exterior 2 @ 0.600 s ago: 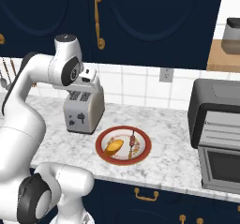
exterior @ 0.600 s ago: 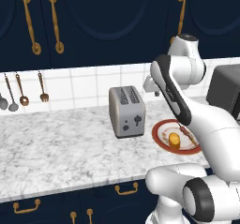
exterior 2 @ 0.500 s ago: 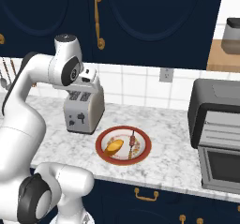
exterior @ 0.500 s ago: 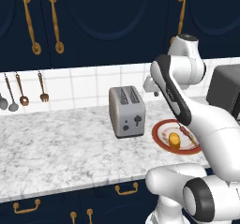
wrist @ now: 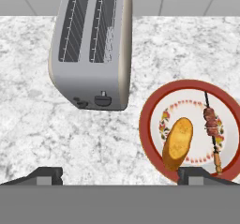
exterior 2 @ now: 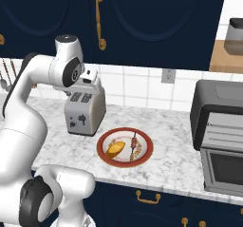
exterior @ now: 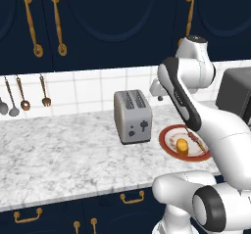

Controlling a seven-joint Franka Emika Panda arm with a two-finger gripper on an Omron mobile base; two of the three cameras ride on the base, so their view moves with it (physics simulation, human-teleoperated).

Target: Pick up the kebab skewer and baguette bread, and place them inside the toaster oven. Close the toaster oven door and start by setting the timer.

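The kebab skewer (wrist: pixel 212 124) lies on the right side of a red-rimmed plate (wrist: pixel 146 120), and the baguette bread (wrist: pixel 178 143) lies on the plate's left. My gripper (wrist: pixel 122 176) hovers high above the counter between the plate and a silver toaster; it is open wide and holds nothing. From the right base view, the skewer (exterior 2: pixel 135 146) and bread (exterior 2: pixel 116 149) rest on the plate (exterior 2: pixel 102 145). The toaster oven (exterior 2: pixel 213 107) stands at the far right, with its glass door folded down open. The oven (exterior: pixel 236 93) is half hidden behind my arm in the left base view.
A silver two-slot toaster (wrist: pixel 91 45) stands just left of the plate, below my hand (exterior 2: pixel 90 76). Utensils (exterior: pixel 22 98) hang on the tiled wall at far left. Dark upper cabinets (exterior 2: pixel 142 22) overhang the counter. Bare marble (exterior: pixel 59 150) stretches left of the toaster.
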